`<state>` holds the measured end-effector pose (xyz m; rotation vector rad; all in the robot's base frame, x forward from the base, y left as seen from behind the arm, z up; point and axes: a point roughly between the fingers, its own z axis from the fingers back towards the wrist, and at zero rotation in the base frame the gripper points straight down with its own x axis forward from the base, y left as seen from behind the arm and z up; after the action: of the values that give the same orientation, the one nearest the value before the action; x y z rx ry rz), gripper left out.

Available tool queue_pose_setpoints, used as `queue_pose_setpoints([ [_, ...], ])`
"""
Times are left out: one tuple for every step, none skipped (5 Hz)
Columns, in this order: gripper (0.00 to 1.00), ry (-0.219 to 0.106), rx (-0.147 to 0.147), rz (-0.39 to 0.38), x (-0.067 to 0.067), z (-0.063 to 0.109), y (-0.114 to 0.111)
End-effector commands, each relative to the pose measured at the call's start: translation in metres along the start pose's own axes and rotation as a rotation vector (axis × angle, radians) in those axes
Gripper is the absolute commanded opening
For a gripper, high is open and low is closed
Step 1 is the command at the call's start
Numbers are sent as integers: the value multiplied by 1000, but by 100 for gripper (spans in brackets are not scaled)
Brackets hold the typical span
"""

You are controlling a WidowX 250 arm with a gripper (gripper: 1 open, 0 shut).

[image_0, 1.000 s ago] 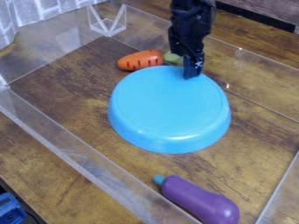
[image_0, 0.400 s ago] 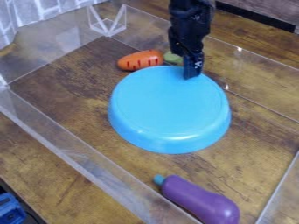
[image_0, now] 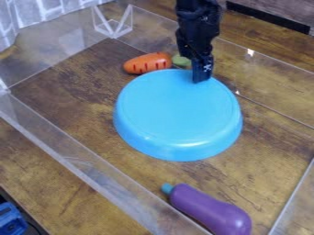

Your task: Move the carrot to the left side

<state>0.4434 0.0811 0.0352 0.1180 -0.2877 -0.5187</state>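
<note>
The carrot [image_0: 149, 63] is a small orange toy with dark stripes, lying on the wooden table behind the blue plate [image_0: 178, 115]. Its light green leafy end [image_0: 181, 61] points right, toward the arm. My black gripper [image_0: 193, 66] comes down steeply just right of the carrot, at the plate's far rim. Its jaws stand open, and one dark finger [image_0: 201, 70] reaches down to the plate's edge. Nothing is held. The leafy tip lies close by the fingers; whether they touch it I cannot tell.
A purple eggplant toy [image_0: 208, 210] lies at the front right. Clear plastic walls [image_0: 55, 151] fence the wooden table on the left and front, with a clear corner piece [image_0: 114, 18] at the back left.
</note>
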Motion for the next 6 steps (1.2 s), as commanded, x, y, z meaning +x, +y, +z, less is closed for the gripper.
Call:
queue_pose_setpoints([
  [100,45,-39,1,-35,-23,2],
  [100,35,-50,-10,-34,-25,-2],
  [100,26,-61,-23,-33,-26,-7],
  [100,15,-74,-35,-32,-28,-14],
  [100,5,-87,-48,-31,-29,-20],
  [100,-4,-97,-62,-30,-30,-24],
])
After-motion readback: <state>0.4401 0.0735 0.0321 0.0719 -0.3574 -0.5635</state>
